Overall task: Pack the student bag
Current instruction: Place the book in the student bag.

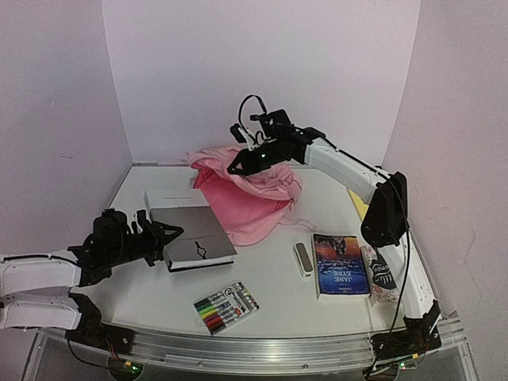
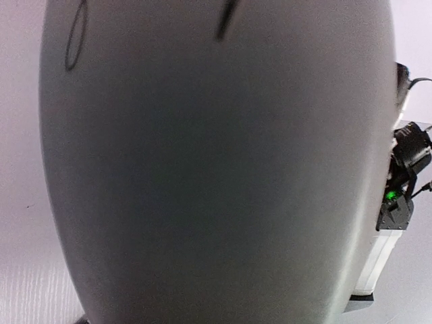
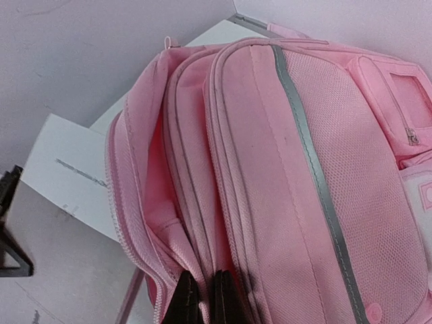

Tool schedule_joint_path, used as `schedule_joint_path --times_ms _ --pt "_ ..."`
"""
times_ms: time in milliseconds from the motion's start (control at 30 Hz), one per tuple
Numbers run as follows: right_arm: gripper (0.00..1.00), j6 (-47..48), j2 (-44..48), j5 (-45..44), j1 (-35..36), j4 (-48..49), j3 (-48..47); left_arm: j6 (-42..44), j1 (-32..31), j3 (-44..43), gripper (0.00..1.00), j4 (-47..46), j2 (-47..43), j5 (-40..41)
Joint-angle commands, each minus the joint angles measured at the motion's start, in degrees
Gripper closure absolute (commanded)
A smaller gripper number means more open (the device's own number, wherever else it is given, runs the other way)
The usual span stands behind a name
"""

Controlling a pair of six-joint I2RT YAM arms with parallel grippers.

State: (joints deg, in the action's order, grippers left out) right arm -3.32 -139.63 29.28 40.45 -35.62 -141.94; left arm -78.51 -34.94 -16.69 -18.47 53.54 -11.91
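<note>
The student bag [image 1: 246, 198], soft and pink, lies at the back middle of the table. Its main opening [image 3: 145, 223] gapes toward the left. My right gripper [image 1: 236, 168] hangs over the bag's top. In the right wrist view its fingers [image 3: 183, 304] are shut on a pink fold of the bag's [image 3: 270, 169] zipper edge. My left gripper [image 1: 159, 234] is shut on the left edge of a thick grey book [image 1: 194, 230], left of the bag. That grey surface [image 2: 216, 162] fills the left wrist view and hides the fingers there.
A white slab [image 1: 175, 198] lies behind the grey book. A marker pack [image 1: 226, 307] sits near the front edge. To the right are a small white case [image 1: 302, 259], a blue book [image 1: 341, 264], a patterned pouch [image 1: 382, 278] and a yellow item [image 1: 359, 206]. White walls enclose the table.
</note>
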Motion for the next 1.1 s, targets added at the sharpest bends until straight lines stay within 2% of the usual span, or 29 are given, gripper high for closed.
schedule_joint_path --times_ms 0,133,333,467,733,1067 --pt "1.00 -5.05 7.44 8.03 0.44 9.56 0.16 -0.22 0.05 -6.27 0.94 -14.65 10.30 -5.38" --pt "1.00 -5.46 7.51 11.26 0.63 10.30 0.00 0.01 0.35 -11.80 0.96 -21.84 19.88 -8.42" --pt "1.00 -4.32 9.49 14.49 1.28 10.42 2.85 -0.28 3.62 -15.03 0.97 -26.53 24.88 -8.16" --pt "1.00 -3.06 10.82 16.41 2.14 10.53 4.33 0.83 5.73 -18.97 0.99 -25.14 29.19 -9.10" --pt "1.00 -4.12 11.21 17.71 3.50 10.98 3.89 0.10 5.82 -24.02 1.00 -32.35 38.89 -1.81" --pt "1.00 -6.78 8.30 19.06 4.37 12.54 0.08 0.34 3.33 -33.65 0.99 -32.91 50.16 0.10"
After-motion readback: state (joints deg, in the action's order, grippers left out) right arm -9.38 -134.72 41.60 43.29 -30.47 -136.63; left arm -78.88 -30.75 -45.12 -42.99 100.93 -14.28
